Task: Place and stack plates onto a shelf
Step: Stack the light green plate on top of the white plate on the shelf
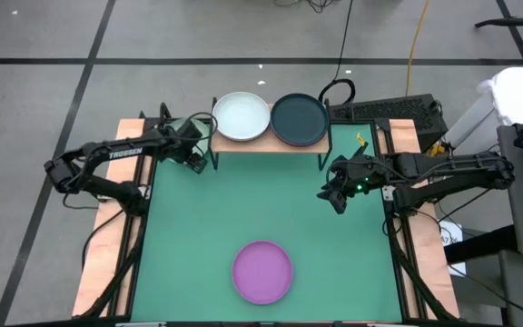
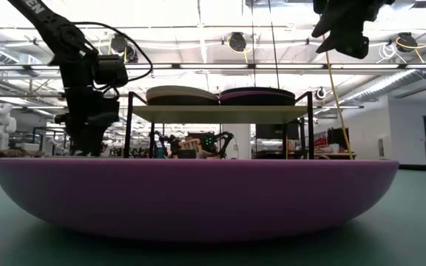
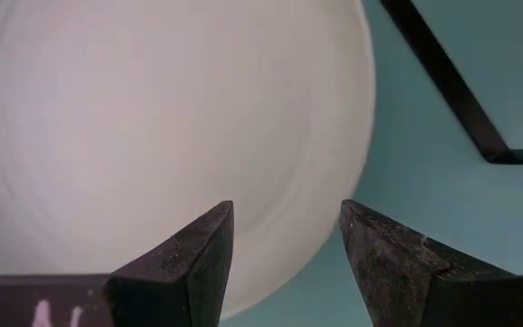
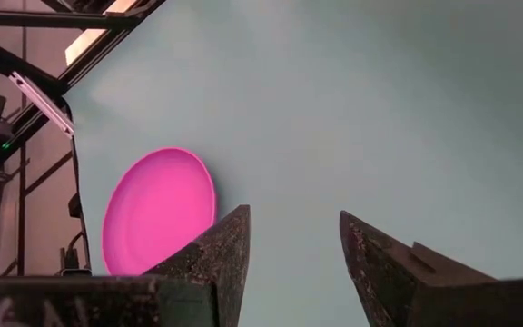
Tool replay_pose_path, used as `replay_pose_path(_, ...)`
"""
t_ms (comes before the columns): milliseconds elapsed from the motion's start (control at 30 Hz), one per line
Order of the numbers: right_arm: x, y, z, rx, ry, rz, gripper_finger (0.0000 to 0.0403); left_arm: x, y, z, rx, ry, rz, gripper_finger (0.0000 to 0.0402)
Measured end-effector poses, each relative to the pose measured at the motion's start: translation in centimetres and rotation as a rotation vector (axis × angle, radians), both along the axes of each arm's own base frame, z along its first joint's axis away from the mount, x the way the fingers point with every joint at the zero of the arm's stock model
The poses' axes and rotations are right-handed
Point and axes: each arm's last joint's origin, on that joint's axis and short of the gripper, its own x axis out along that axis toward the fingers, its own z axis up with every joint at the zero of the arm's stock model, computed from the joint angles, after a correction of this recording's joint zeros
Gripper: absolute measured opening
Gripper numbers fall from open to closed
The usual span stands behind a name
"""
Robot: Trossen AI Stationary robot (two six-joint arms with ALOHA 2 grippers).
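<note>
Round matte purple plate [image 1: 262, 271] lies on the green mat, well in front of the small light-wood shelf [image 1: 271, 143], awaiting pickup. Right gripper [image 1: 332, 194] hovers off the shelf's right leg, fingers apart, empty. Left gripper [image 1: 197, 162] beside the shelf's left end, parted, empty. On the shelf: white-blue plate [image 1: 241, 116], dark teal plate [image 1: 299, 119], side by side.

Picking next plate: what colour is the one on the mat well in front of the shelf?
Purple plate, clearest in the high view.
</note>
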Motion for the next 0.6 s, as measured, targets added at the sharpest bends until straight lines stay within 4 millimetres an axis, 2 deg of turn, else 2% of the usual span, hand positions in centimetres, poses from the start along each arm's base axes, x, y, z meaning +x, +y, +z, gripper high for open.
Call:
replay_pose_path(433, 0.1, 0.0, 0.1, 0.038, -0.012, -0.036, 0.0155, -0.7, -0.9, -2.1, -0.016, 0.005, 0.018, 0.0209)
replay_pose_path(600, 0.1, 0.0, 0.1, 0.038, -0.012, -0.036, 0.0155, 0.1, -1.2, -0.8, 0.014, -0.024, -0.023, 0.0209)
